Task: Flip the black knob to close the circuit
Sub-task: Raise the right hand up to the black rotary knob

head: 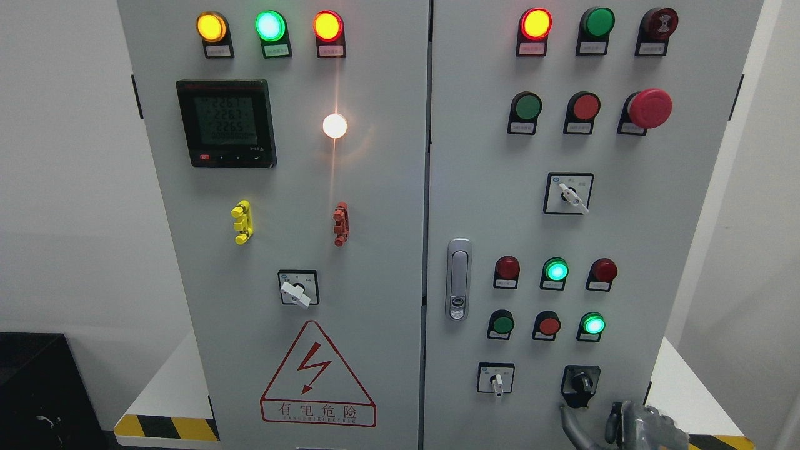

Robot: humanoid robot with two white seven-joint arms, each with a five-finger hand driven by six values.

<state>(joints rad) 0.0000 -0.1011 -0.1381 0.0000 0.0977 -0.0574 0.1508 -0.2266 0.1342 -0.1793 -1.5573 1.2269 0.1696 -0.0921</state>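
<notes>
The black knob (582,382) sits low on the right door of the grey electrical cabinet (375,219), in a black square plate. Its handle stands roughly upright. My right hand (615,425) comes up from the bottom edge just below and right of the knob. A grey cable (570,420) reaches up to the lower edge of the plate, not around the handle. The fingers are curled in and hold nothing. My left arm does not show.
A white selector switch (496,380) sits left of the knob. Above are red and green buttons (550,299), a door latch (459,278) and a red mushroom stop (650,108). The cabinet stands on a white base with a hazard stripe (165,427).
</notes>
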